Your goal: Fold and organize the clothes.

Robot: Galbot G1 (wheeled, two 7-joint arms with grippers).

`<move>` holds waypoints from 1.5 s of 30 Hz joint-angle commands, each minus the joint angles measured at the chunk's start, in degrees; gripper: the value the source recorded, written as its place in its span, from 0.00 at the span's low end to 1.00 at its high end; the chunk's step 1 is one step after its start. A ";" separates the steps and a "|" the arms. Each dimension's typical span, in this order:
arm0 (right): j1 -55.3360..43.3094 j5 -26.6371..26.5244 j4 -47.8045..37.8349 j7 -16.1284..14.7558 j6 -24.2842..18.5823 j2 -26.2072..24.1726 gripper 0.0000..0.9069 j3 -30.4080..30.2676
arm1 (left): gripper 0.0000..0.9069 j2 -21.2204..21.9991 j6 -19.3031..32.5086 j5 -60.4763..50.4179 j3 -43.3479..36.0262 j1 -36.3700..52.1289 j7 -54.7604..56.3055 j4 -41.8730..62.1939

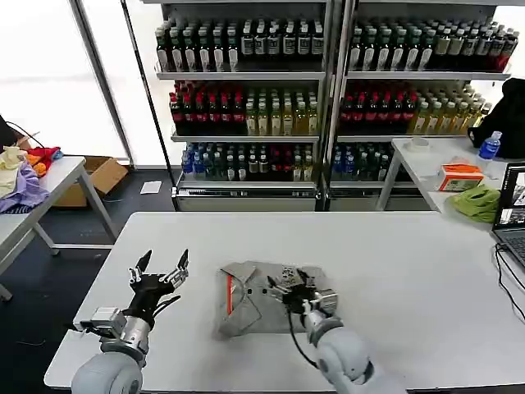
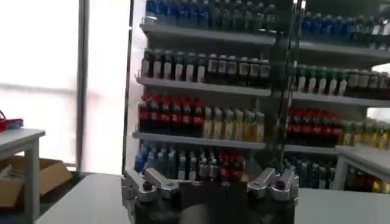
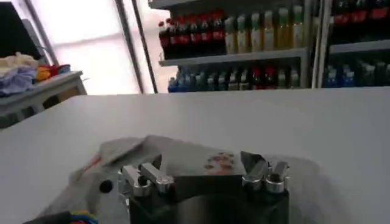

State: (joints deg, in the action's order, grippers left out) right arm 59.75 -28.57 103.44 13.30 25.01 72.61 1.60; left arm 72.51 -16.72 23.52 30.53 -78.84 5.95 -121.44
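A light grey shirt (image 1: 250,305) lies partly folded in the middle of the white table (image 1: 410,271), its orange collar lining showing at one side and its small multicoloured print (image 3: 219,162) facing up. My right gripper (image 1: 289,286) hovers low over the shirt's right part, open, its fingertips (image 3: 251,163) spread above the cloth near the print, nothing between them. My left gripper (image 1: 162,267) is raised over bare table to the left of the shirt, open wide, apart from it. In the left wrist view the left gripper (image 2: 210,178) faces the bottle shelves.
Shelves of bottles (image 1: 246,98) stand behind the table. A side table at the left holds a purple, cream and red cloth heap (image 1: 20,176), with a cardboard box (image 1: 100,175) beside it. At the right are a lime-green cloth (image 1: 477,201), an orange box (image 1: 459,176) and a laptop (image 1: 513,215).
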 commanded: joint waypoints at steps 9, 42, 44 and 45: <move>-1.65 9.33 -0.97 13.16 2.81 3.75 1.00 -5.75 | 1.00 0.74 -0.13 0.28 -1.41 -0.63 -0.49 0.65; 30.33 -4.49 5.11 -25.60 -29.37 -6.47 1.00 49.62 | 1.00 -0.27 0.56 -2.05 6.70 -6.94 -4.16 -4.49; 31.95 -3.20 4.98 -25.65 -30.98 -6.38 1.00 49.97 | 1.00 -0.53 1.08 -2.39 6.78 -6.76 -4.22 -3.19; 31.95 -3.20 4.98 -25.65 -30.98 -6.38 1.00 49.97 | 1.00 -0.58 1.20 -2.26 6.95 -6.73 -4.27 -2.91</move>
State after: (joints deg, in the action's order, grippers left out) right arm 84.65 -32.06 108.57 -7.50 -1.07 64.70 43.65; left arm 72.28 -15.73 21.36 34.93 -83.34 2.40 -123.98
